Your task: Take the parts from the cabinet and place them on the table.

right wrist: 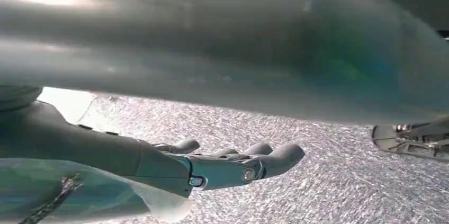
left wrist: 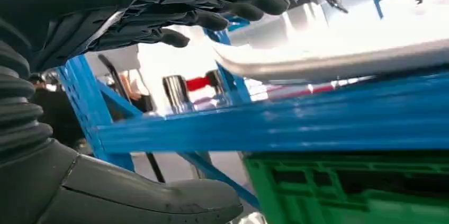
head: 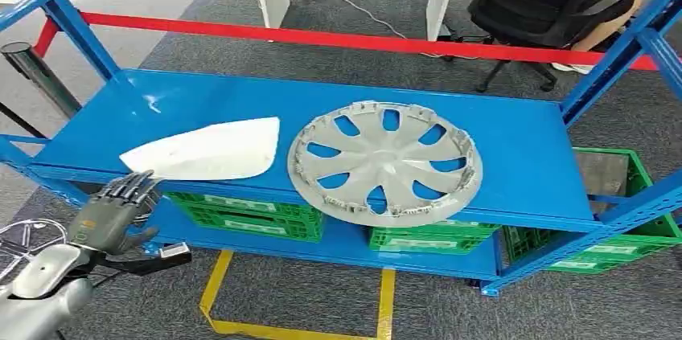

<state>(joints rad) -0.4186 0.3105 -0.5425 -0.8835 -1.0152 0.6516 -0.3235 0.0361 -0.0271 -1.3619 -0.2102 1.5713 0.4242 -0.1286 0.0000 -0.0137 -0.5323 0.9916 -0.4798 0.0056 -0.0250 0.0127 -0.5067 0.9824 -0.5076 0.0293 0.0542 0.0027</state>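
Your robot's left hand (head: 112,213) sits just below the front left edge of the blue metal shelf (head: 515,147), fingers spread and holding nothing; the left wrist view shows the dark fingers (left wrist: 212,1) reaching above the shelf lip with the thumb below it. Just past those fingers lies the white curved plastic panel (head: 209,149), flat on the shelf near its front edge. Whether the fingertips touch it yet you probably can't settle from these pictures; the wrist view is too washed out there. Beside the panel, towards the middle, rests the round silver plastic wheel cover (head: 384,161), overhanging the front edge a little. Green plastic crates (head: 249,213) stand on the level below.

The right hand (right wrist: 233,163) hangs with its fingers extended and nothing in them, over grey carpet.

Judging by this, you are at the very start: both parts are on the shelf, neither gripped, nothing delivered to a table.
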